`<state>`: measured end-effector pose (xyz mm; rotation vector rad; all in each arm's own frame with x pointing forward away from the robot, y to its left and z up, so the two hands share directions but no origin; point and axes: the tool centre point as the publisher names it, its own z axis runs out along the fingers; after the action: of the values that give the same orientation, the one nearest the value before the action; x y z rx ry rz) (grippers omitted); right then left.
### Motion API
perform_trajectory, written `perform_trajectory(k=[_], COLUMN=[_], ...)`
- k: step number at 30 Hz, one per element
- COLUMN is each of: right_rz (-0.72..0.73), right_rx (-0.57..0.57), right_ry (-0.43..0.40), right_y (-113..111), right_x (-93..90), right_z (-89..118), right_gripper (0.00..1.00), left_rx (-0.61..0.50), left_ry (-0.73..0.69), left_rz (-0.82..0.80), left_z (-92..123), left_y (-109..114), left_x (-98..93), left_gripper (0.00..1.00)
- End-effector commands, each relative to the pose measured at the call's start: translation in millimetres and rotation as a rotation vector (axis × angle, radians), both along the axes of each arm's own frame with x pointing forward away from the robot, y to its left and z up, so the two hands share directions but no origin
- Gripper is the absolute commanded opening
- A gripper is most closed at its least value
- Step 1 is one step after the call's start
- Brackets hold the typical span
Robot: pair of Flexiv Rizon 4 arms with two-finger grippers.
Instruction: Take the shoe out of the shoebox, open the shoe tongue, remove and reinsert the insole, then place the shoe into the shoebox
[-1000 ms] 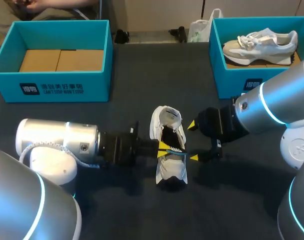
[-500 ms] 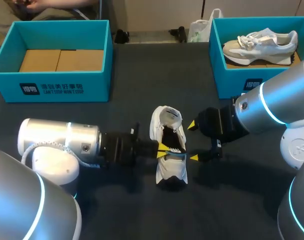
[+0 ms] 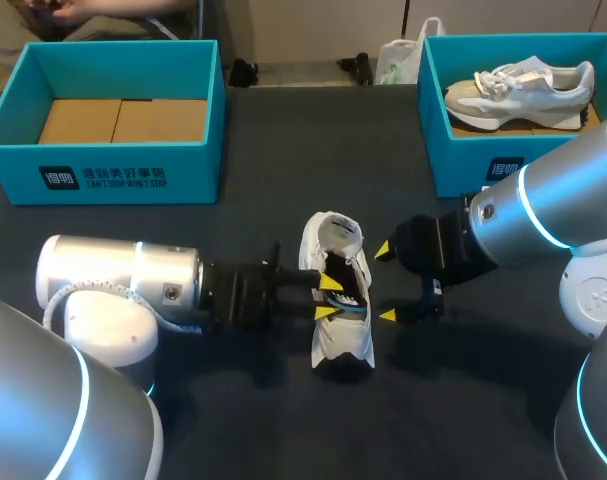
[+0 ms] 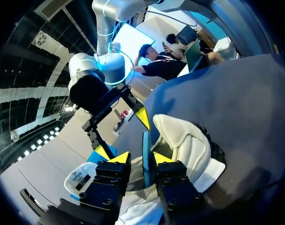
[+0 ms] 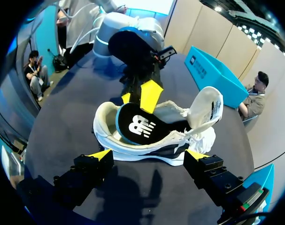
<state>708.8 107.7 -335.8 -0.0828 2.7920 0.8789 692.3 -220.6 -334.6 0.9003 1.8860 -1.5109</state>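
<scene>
The shoe (image 3: pixel 340 322) lies on the table (image 3: pixel 463 410) between my two arms, outside both boxes. Its insole (image 5: pixel 136 124) stands partly lifted out of the opening, black face toward the right arm.

The left gripper (image 3: pixel 327 298) sits at the shoe's side with the insole's blue edge running between its fingers. The left wrist view shows a gap on at least one side, so I judge it released, not pinching. The right gripper (image 3: pixel 385 282) waits just beside the shoe with its fingers spread wide and touching nothing.

Further back, the left box (image 3: pixel 103 178) holds only cardboard. The right box (image 3: pixel 463 165) holds a second shoe (image 3: pixel 518 85).

The shoe looks light, with a soft upper that will give under pressure and a firmer sole. It is best steadied across the sole or side wall. The insole is probably thin foam that bends easily. It is best pinched at its raised edge and fed in flat, or it may fold or bunch.

Compared with half a second ago, the left gripper's yellow tips stand wider apart. The shoe and the right arm have not shifted.
</scene>
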Motion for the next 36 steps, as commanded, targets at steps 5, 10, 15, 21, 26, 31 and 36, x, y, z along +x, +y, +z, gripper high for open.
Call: perform_trajectory(k=[5,10,15,21,26,31,36], right_rz=[-0.001,-0.001,-0.001,-0.001,-0.001,-0.001,-0.001], right_rx=[-0.001,-0.001,-0.001,-0.001,-0.001,-0.001,-0.001], right_ry=[-0.002,-0.002,-0.002,-0.002,-0.002,-0.002,-0.002], right_y=[0.5,0.5,0.5,0.5,0.5,0.5,0.5], right_x=[-0.8,-0.8,-0.8,-0.8,-0.8,-0.8,-0.8], right_z=[-0.4,-0.4,-0.4,-0.4,-0.4,-0.4,-0.4], right_gripper=[1.0,1.0,1.0,1.0,1.0,1.0,1.0], left_rx=[0.001,0.015,0.033,0.03,0.019,0.002,-0.005], left_ry=[0.003,0.017,0.03,0.03,0.027,0.016,0.012], left_rz=[-0.018,-0.027,-0.015,-0.013,-0.025,-0.033,-0.04], left_z=[3.0,-7.7,-16.8,-7.3,4.8,17.8,27.2], left_y=[0.5,-2.4,-0.5,4.6,6.8,7.9,8.5], left_x=[-7.6,-9.8,-5.4,-6.6,-9.6,-11.0,-10.1], left_gripper=[0.0,0.0,0.0,0.18,0.36,0.38,0.4])
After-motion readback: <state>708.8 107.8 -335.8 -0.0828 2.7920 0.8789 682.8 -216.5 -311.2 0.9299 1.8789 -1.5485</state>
